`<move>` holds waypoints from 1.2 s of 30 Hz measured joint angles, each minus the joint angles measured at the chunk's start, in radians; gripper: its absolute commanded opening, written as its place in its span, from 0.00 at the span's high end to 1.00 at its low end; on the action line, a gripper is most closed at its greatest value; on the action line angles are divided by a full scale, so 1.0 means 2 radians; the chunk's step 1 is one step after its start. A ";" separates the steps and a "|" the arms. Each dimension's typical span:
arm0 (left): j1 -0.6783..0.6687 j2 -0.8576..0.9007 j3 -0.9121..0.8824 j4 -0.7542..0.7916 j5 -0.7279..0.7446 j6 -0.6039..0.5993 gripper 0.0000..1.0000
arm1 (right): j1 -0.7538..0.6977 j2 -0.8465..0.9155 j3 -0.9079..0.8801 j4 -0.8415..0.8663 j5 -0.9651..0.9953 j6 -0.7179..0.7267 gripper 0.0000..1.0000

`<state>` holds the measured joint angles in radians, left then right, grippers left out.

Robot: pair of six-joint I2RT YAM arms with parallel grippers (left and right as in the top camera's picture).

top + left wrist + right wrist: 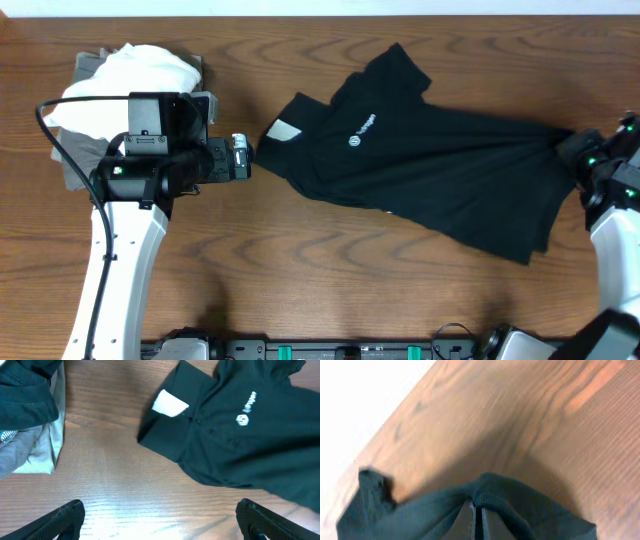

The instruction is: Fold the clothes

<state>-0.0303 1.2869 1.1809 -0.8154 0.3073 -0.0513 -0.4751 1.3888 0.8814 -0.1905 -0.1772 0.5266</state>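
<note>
Here, in the overhead view, a wooden table (330, 290) with dark brown, wavy grain fills nearly the whole frame. A thin pale strip runs along its far edge. A black polo shirt (430, 160) stretches from centre to right, its left end on the wood and its right end held up off the table, collar to the left and hem to the right. It shows a white label (283, 131) inside the collar and a small white logo (362, 127) on the chest.

At far left a pile of clothes (130, 75), white on top and grey beneath, rests on the table apart from the shirt. The left gripper (243, 156) hangs over bare wood between the pile and the collar, just beside the collar. In the left wrist view its jaws stand wide apart, holding nothing.

The right gripper (572, 150) sits at the shirt's right edge. In the right wrist view its jaws are closed together on a fold of the black cloth, which bunches around them. Beyond the table edge in that view lies a washed-out white area, possibly floor or wall, too overexposed to tell.
</note>
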 measured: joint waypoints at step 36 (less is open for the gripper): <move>-0.105 0.299 0.000 0.197 0.022 0.064 0.18 | 0.036 0.047 0.000 -0.174 -0.284 -0.087 0.60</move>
<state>-0.2394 1.8854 1.1809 -0.4213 0.3515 0.0761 -0.4026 1.4837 0.8814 -0.5392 -0.7460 0.3534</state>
